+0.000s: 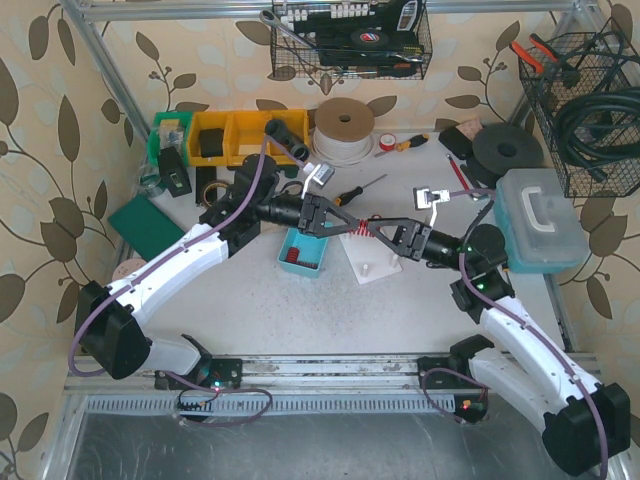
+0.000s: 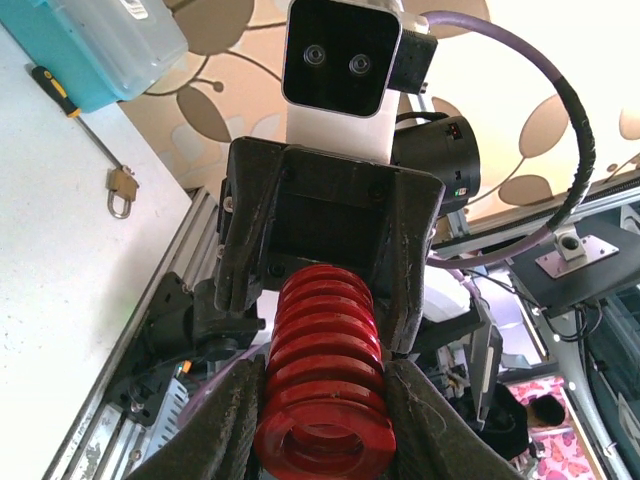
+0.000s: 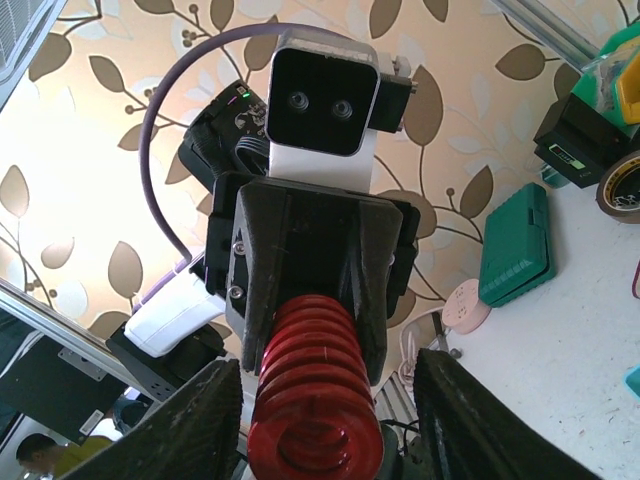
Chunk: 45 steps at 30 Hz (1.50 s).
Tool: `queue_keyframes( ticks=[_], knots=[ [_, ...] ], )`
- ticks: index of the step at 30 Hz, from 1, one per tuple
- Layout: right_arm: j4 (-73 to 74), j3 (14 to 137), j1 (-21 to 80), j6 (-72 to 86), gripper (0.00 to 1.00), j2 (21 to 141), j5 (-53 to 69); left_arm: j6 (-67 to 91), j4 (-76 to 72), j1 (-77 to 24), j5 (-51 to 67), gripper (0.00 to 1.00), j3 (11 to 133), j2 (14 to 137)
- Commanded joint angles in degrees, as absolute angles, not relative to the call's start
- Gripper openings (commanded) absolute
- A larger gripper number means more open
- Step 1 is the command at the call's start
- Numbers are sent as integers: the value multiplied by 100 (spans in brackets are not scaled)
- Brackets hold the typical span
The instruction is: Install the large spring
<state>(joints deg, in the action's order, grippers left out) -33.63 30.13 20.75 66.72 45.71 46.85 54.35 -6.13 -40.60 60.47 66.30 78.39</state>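
The large red spring (image 1: 358, 229) hangs level in the air between my two grippers, above the white base plate (image 1: 372, 266). My left gripper (image 1: 338, 222) is shut on it: in the left wrist view both fingers (image 2: 232, 420) press the spring's (image 2: 325, 370) sides. My right gripper (image 1: 386, 235) faces it from the other end. In the right wrist view its fingers (image 3: 190, 425) stand half open on either side of the spring (image 3: 310, 400) without touching it.
A teal tray (image 1: 300, 252) lies left of the plate, with a screwdriver (image 1: 352, 190) behind it. A tape roll (image 1: 343, 128), yellow bins (image 1: 235, 135), a black disc (image 1: 505, 150), a light blue case (image 1: 540, 220) and a green case (image 1: 145, 225) ring the work area.
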Motion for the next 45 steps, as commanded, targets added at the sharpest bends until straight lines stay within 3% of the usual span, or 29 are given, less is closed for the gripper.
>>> queue_keyframes(
  ticks=[1,14,21,33,45],
  knots=[
    [-3474,3166,2117,6522,48,4627,4555,5204,-660,-4113,6231,0,6821,7787],
    [-3628,3004,2175,6566,50,4693,4526,4966,-375,-4113,6219,0,6981,7935],
    [-3640,2953,2173,6579,57,4606,4603,4801,-176,-4089,6188,0,7074,7953],
    [-3709,3027,2213,6618,57,4780,4673,5136,-609,-4069,6123,0,7084,7976],
    [-3634,3063,2212,6601,42,4708,4688,5042,-444,-4052,6152,0,7194,8048]
  ],
)
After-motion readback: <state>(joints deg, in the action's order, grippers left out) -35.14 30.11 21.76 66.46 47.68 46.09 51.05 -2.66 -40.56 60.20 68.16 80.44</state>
